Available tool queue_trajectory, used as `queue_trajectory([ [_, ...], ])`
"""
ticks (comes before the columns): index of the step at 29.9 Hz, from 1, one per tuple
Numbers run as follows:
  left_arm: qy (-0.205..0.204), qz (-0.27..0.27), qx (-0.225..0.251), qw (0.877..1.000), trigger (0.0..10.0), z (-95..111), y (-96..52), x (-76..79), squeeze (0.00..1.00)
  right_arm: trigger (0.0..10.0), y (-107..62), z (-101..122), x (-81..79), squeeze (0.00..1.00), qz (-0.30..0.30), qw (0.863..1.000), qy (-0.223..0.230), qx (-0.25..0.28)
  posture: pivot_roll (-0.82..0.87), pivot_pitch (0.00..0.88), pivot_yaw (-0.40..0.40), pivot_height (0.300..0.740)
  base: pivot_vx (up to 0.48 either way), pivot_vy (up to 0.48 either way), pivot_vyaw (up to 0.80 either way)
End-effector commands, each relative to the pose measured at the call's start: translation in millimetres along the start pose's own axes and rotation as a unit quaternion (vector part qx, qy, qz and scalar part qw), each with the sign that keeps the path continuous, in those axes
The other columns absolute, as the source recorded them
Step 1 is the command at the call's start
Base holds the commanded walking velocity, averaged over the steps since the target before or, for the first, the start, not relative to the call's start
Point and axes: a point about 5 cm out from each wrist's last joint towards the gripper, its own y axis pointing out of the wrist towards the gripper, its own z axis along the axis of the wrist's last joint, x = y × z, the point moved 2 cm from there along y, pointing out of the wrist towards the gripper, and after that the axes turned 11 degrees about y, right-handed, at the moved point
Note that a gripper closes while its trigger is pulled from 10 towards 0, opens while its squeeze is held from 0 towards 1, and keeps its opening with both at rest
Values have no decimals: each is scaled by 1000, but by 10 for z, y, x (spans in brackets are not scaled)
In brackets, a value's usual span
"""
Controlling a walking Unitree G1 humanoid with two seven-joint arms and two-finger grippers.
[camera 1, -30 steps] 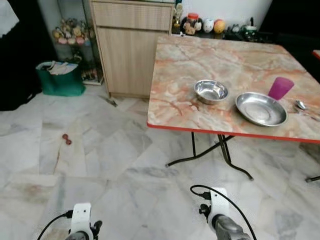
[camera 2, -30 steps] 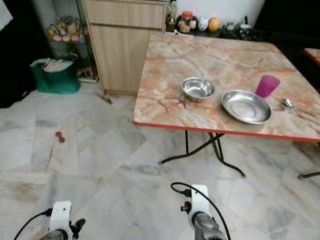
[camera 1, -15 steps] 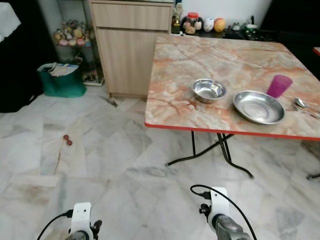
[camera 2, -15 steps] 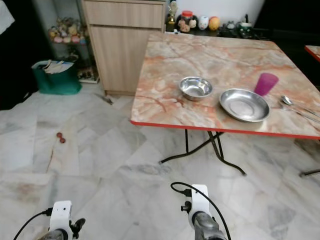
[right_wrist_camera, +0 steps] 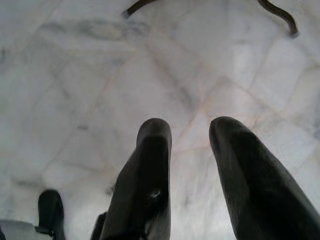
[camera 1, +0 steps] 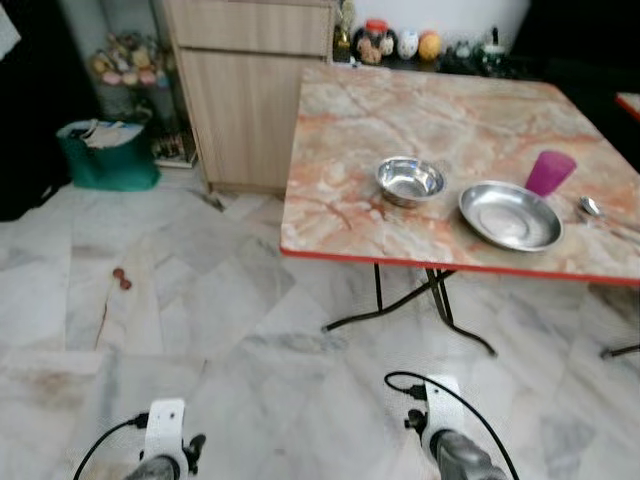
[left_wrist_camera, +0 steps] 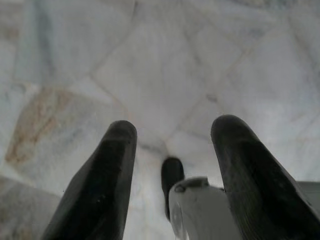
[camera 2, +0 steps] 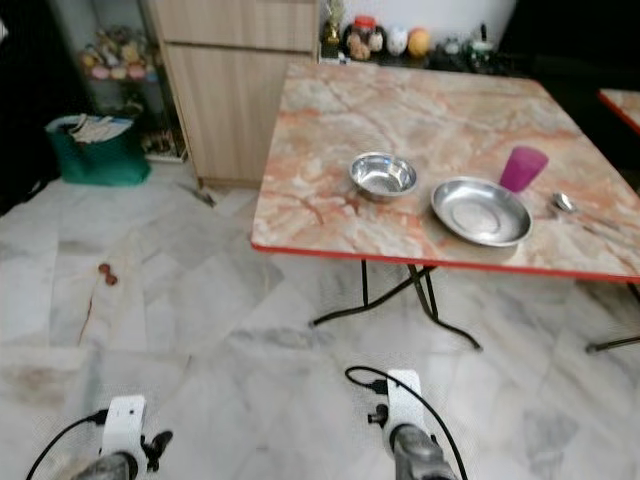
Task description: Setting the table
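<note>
a square tabletop (camera 1: 400, 120) of glossy orange-veined marble with a red edge stands on folding black metal legs, up at about one o'clock from the robot. near its front edge sits a small round steel bowl (camera 1: 410, 181); just beside that, toward three o'clock, lies a wider shallow steel plate (camera 1: 509, 215). a translucent magenta plastic cup (camera 1: 550, 173) stands upright just behind the plate, and a metal spoon (camera 1: 590, 208) lies near the plate's far side. a plain wooden cabinet (camera 1: 250, 90) rises at twelve o'clock, a green bag (camera 1: 105, 155) at ten. both arms hang low over the pale marble floor (camera 1: 220, 330): the left end effector (left_wrist_camera: 172, 150) released, fingers spread, and the right end effector (right_wrist_camera: 190, 145) likewise parted, grasping nothing.
</note>
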Motion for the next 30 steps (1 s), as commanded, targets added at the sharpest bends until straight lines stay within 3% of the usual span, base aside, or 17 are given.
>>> queue_trajectory([
  [1, 6, -9, -1, 1000, 10000, -2, 3, 55, 0, 10000, -4, -6, 76, 0, -11, 1000, -9, -1, 31, 0, -75, 740, 0, -270, 0],
  [13, 6, -9, 3, 1000, 10000, 27, 8, 61, 0, 10000, -3, 17, 81, 0, -13, 1000, -3, 6, 31, 0, -76, 740, 0, -269, 0],
  [30, -1, -3, -9, 1000, 10000, -84, -18, 23, 0, 10000, -3, 19, 98, 0, -17, 1000, 1, 3, 28, 0, -79, 740, 0, -269, 0],
])
